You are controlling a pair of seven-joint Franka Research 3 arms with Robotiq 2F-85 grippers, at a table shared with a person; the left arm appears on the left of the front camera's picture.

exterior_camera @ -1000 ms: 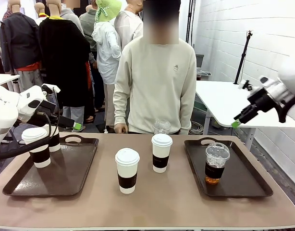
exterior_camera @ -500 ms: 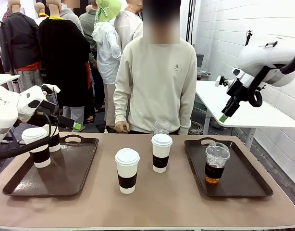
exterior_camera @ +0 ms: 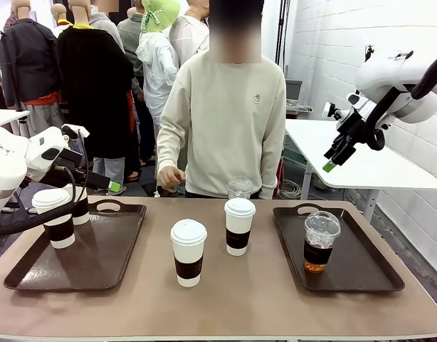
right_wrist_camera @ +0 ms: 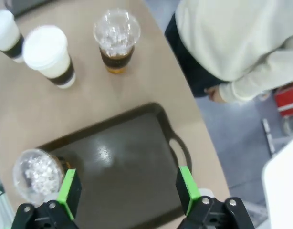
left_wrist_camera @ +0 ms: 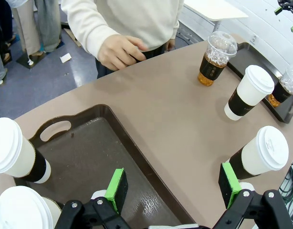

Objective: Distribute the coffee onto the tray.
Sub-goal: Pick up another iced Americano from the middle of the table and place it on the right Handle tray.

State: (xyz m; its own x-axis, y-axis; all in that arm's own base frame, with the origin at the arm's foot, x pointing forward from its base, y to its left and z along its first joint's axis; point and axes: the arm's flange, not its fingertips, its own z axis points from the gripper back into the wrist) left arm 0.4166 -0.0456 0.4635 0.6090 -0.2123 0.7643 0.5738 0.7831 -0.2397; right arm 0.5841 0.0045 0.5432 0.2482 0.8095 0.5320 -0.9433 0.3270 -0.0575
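Observation:
Two white sleeved coffee cups (exterior_camera: 59, 217) stand at the left end of the left tray (exterior_camera: 97, 256). Two more (exterior_camera: 188, 251) (exterior_camera: 239, 225) stand on the table between the trays. One iced coffee (exterior_camera: 319, 241) is on the right tray (exterior_camera: 361, 263); another (exterior_camera: 239, 188) stands at the far edge behind the middle cup. My left gripper (exterior_camera: 113, 187) hovers open above the left tray's (left_wrist_camera: 89, 152) far edge; its wrist view shows the jaws (left_wrist_camera: 172, 186) empty. High above the right tray (right_wrist_camera: 132, 143), my right gripper (exterior_camera: 331, 162) (right_wrist_camera: 128, 187) is open and empty.
A person in a cream sweater stands at the far side, one hand (exterior_camera: 170, 175) raised just above the table edge. A white side table (exterior_camera: 346, 153) stands behind the right arm. Bare tabletop (exterior_camera: 240, 299) lies in front of the middle cups.
My right arm has swung in from the picture's right edge, up and to the left above the right tray. The person's hand has lifted off the table edge. The left arm is still.

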